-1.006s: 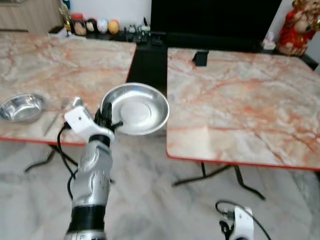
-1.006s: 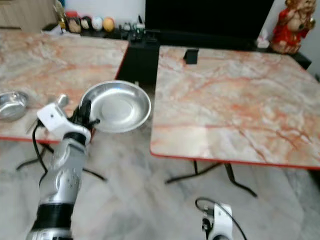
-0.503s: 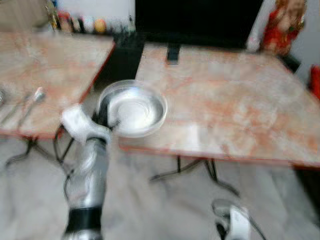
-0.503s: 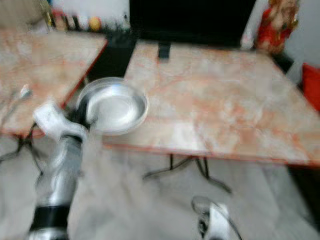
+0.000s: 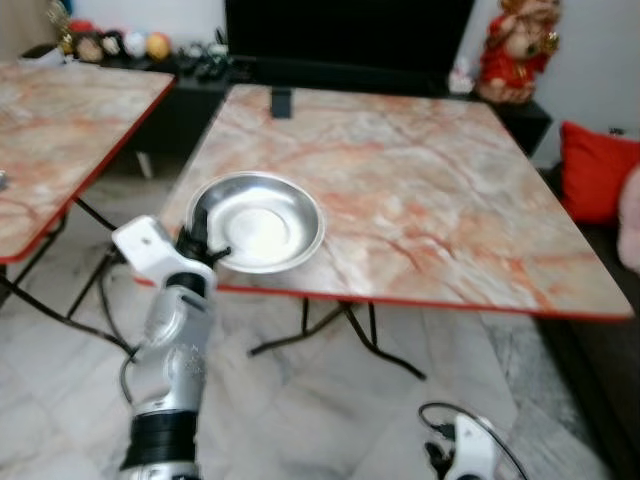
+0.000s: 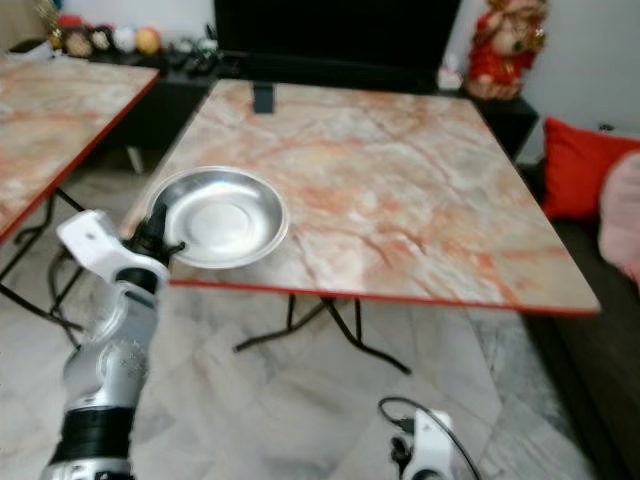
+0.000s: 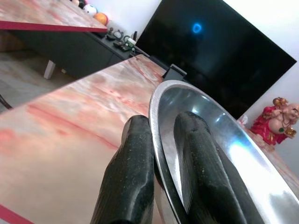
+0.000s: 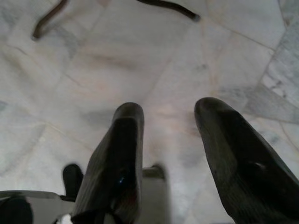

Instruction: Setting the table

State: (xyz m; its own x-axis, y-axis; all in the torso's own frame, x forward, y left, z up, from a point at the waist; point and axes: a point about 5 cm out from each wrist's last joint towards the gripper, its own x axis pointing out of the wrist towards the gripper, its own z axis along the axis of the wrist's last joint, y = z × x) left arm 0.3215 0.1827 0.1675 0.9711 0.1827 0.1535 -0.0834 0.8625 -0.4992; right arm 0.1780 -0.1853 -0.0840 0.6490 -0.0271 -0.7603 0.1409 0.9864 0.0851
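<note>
Steel plate (image 5: 258,221): a round, shallow, shiny dish, sitting over the near left corner of the marble-topped table (image 5: 420,190), whose pinkish-orange veined top is edged in red. Whether the plate's base touches the tabletop cannot be told.

At the far left stands a second marble table (image 5: 60,110) of the same pattern, well apart from the first, with a gap of pale tiled floor (image 5: 300,400) between them. Behind it, small round ornaments (image 5: 110,44) line a dark low cabinet (image 5: 180,90).

The left gripper (image 5: 198,243), on its silver arm, reaches up from below and clamps the plate's near left rim; in the left wrist view one black finger (image 7: 133,172) lies outside the rim and the other inside the bowl, pinching the thin metal edge between them.

Toward the middle, a small dark object (image 5: 281,101) stands at the table's far edge, with a large black television screen (image 5: 345,35) behind it.

Further right, a red and gold figurine (image 5: 515,50) sits on the cabinet, and a red cushion (image 5: 598,170) lies beside the table's right side.

The right gripper (image 8: 170,154) hangs low near the floor, its two black fingers spread apart with nothing between them, above grey-white marble tiles.
</note>
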